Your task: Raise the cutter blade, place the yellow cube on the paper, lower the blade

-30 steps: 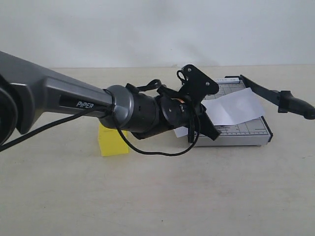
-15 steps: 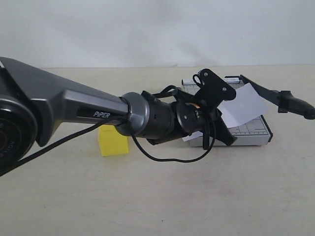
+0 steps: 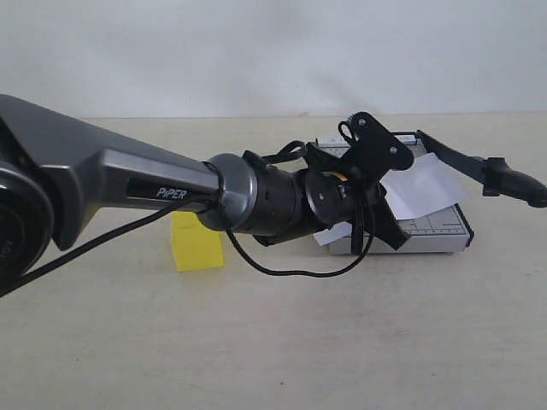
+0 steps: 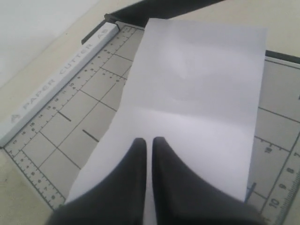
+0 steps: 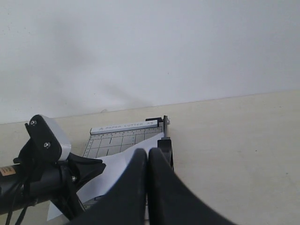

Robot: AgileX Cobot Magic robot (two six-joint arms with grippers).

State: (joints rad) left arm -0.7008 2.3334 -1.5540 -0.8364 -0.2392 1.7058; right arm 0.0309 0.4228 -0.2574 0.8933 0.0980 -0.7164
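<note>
I am worrying about three things. The yellow cube (image 3: 197,242) is sitting on the table (image 3: 273,342), left of the cutter and well apart from it. I am thinking it could slip if it is carried later.

The left gripper (image 4: 147,141) is hanging right over the paper (image 3: 423,190), which is lying loose on the grey cutter base (image 3: 432,229). A bump could be pushing the sheet crooked.

The cutter blade (image 3: 511,181) is standing up on the right with nothing holding it, so it could be dropping too soon.

The left gripper's fingers are pressing almost together, pinching nothing I can see. I cannot tell if they are touching the paper. The right gripper (image 5: 148,152) is squeezing tight on nothing too.
</note>
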